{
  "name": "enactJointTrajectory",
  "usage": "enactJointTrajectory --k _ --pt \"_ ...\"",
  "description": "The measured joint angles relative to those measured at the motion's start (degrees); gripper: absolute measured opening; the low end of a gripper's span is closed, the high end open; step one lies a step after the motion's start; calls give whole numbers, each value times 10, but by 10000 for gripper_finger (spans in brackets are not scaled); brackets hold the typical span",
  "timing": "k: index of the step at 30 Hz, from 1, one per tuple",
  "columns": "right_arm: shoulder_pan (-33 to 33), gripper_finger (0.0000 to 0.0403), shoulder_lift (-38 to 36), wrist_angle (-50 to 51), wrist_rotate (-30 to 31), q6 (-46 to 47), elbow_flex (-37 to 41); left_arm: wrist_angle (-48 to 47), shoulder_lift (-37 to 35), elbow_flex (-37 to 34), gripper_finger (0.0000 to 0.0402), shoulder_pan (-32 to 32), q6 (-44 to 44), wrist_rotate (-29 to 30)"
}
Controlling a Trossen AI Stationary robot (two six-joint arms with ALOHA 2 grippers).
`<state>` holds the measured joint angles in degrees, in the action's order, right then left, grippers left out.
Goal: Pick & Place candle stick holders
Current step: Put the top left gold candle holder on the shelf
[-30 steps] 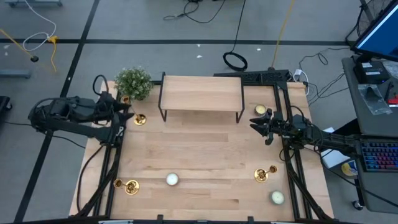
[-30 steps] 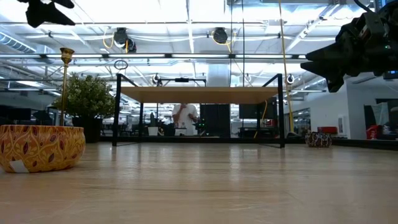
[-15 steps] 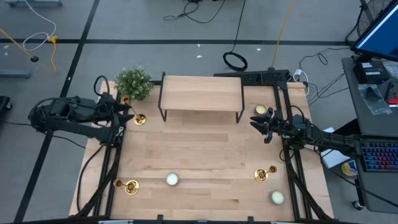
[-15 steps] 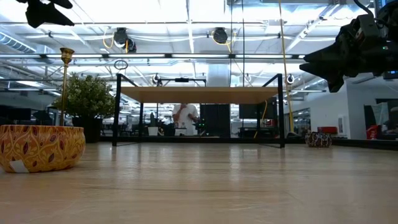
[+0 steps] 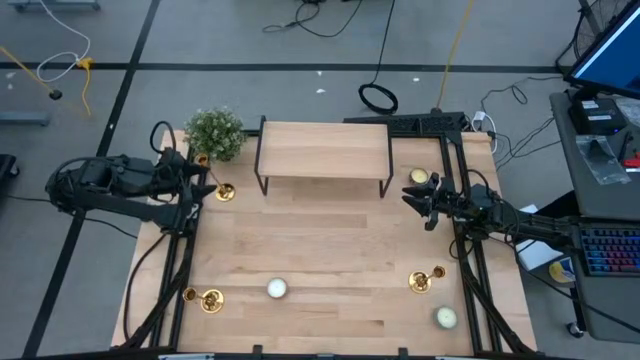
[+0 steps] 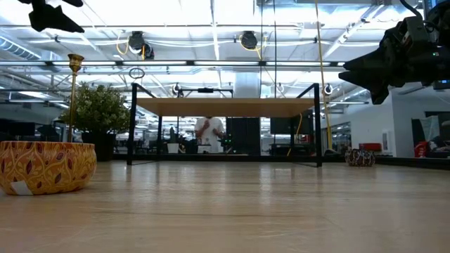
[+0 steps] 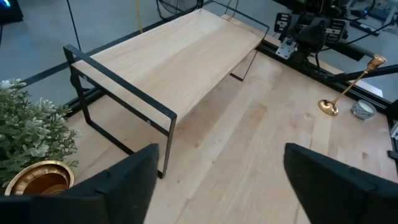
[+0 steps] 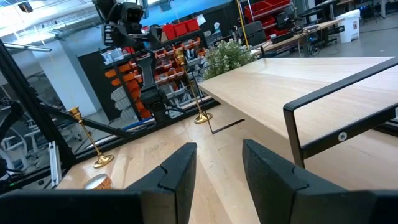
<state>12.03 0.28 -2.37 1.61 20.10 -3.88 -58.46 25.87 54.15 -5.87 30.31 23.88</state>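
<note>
Left end effector (image 5: pixel 200 180) hovers wide open beside a gold holder (image 5: pixel 224 192) near the plant (image 5: pixel 214 132); right end effector (image 5: pixel 415 203) hangs open over the bench's (image 5: pixel 320 250) right edge.

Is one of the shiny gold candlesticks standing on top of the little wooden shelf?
No. The light wooden shelf with black metal legs is bare on top; the shiny gold metal candlesticks stand on the table around it.

Wooden riser shelf (image 5: pixel 323 148) at the table's back — bushy plant (image 5: pixel 214 132) beside it.

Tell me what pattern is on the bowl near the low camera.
The bowl has orange-and-gold leaf shapes, clearest in the low view.
</note>
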Motion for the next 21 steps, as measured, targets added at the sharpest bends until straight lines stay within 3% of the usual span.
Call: enactJointTrajectory --k 5,12,16,21 --pt "0 126 0 0 0 0 0 5 0 0 396 0 7 -26" --pt "0 126 0 0 1 0 0 15 0 25 391 0 17 -63" --pt "0 126 0 0 1 0 0 -15 0 71 391 0 -5 -52" --pt "0 126 0 0 1 0 0 -75 0 98 390 0 -17 5"
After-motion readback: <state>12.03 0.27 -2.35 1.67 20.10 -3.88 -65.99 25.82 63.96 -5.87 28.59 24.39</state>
